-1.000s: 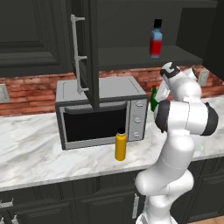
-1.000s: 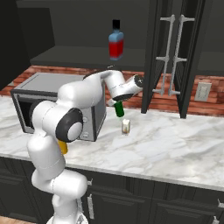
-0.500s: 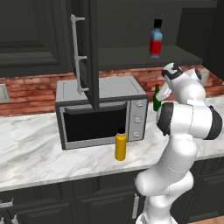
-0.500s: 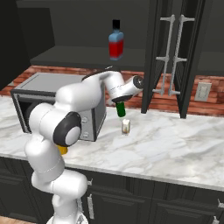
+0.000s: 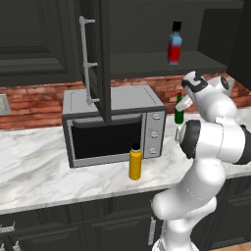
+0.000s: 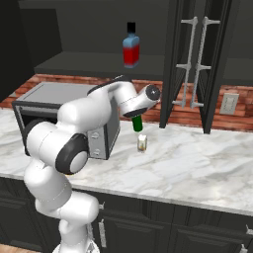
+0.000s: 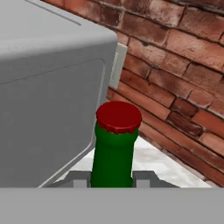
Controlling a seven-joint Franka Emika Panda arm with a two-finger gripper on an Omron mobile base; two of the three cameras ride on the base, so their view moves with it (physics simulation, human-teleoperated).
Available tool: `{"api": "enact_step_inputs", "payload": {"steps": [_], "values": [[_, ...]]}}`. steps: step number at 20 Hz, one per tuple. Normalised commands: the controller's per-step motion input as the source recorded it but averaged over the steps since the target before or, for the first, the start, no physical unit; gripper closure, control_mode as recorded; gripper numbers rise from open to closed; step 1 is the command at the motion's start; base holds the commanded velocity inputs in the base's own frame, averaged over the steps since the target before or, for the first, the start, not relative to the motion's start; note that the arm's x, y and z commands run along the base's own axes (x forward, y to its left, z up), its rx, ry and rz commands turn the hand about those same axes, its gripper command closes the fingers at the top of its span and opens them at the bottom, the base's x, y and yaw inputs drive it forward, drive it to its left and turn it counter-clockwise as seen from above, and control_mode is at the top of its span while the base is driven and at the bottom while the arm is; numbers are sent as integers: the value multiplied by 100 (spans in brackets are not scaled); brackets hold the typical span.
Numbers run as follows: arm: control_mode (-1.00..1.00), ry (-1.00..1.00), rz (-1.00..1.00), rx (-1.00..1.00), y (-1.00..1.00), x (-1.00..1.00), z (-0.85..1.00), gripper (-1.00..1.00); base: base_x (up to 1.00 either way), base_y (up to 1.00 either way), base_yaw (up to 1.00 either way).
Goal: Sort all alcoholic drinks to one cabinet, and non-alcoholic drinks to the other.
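The tool (image 6: 137, 114) is clamped on the green bottle (image 6: 137, 123), held upright above the marble desk (image 6: 197, 163), right beside the microwave (image 5: 112, 125), with the cream container (image 6: 142, 142) just below.

Dark-green bottle (image 7: 112, 159), red cap (image 7: 118, 116)

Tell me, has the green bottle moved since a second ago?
Yes. The green bottle, held in the hand, has shifted slightly away from the microwave beside it.

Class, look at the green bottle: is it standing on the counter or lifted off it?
Lifted: the green bottle hangs clear above the counter.
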Motion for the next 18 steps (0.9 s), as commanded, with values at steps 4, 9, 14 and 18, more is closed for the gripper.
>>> {"api": "enact_step_inputs", "payload": {"steps": [4, 9, 14, 18], "values": [[-100, 0, -12, 1, -2, -16, 12, 100, 0, 0, 0], [-100, 0, -11, 1, 0, -15, 14, 100, 0, 0, 0], [-100, -2, -11, 0, 0, -13, 14, 100, 0, 0, 0], [-100, -2, -11, 0, 0, -16, 11, 100, 0, 0, 0]]}}
